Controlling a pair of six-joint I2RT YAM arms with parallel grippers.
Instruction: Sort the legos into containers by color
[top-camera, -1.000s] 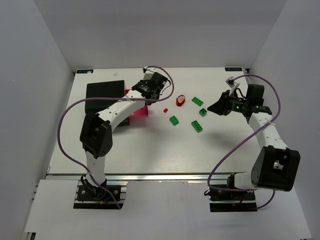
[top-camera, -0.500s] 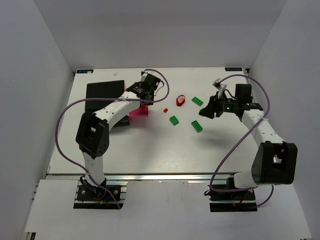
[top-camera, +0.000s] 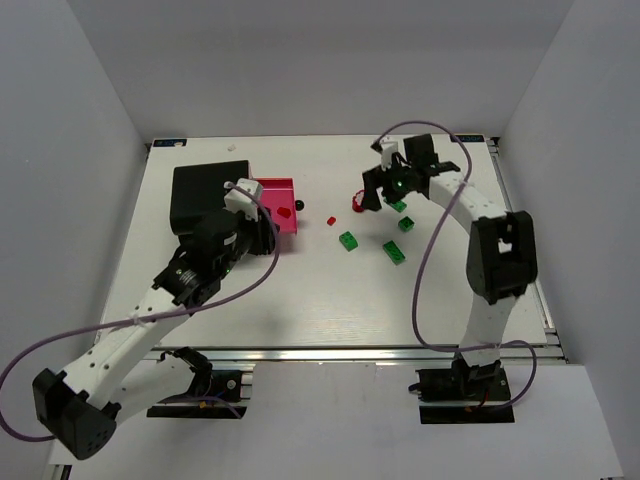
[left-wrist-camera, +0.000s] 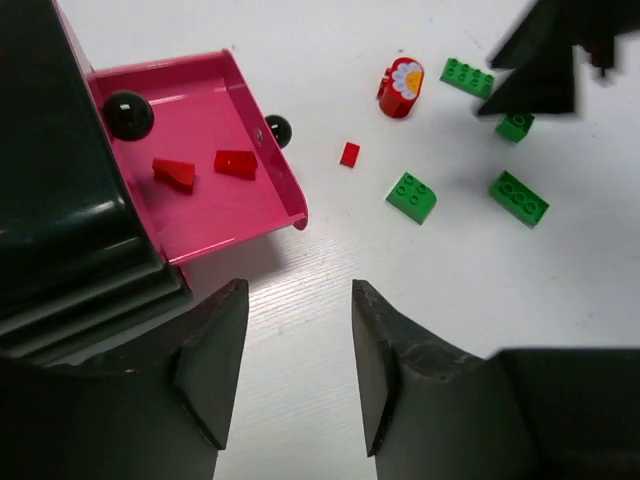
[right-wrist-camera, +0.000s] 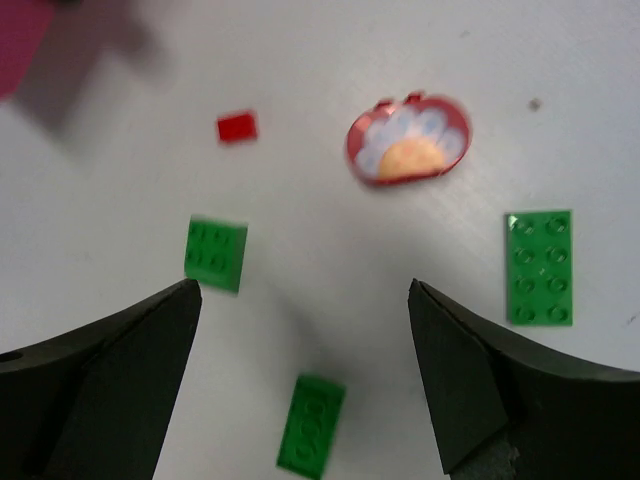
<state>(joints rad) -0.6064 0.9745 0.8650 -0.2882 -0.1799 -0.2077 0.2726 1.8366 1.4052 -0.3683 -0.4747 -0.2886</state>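
Legos (top-camera: 348, 240) lie scattered: green bricks (left-wrist-camera: 411, 196), a small red brick (right-wrist-camera: 237, 127) and a round red flower piece (right-wrist-camera: 408, 140), with two red wedges (left-wrist-camera: 236, 163) already in the pink box (left-wrist-camera: 210, 210). The left gripper (left-wrist-camera: 297, 300) is half open and the right gripper (right-wrist-camera: 305, 290) is spread wide, both holding nothing. The right one hangs by the flower piece, height unclear in its blurred view; pinched off-centre, that rounded shell could squirt into the nearby greens.

Magenta box (left-wrist-camera: 215, 215); black box (top-camera: 205, 185); four green bricks (left-wrist-camera: 411, 197); small red brick (left-wrist-camera: 349, 153); red piece (right-wrist-camera: 408, 138) printed with white-petalled, orange-centred flower; white bench (top-camera: 300, 290).
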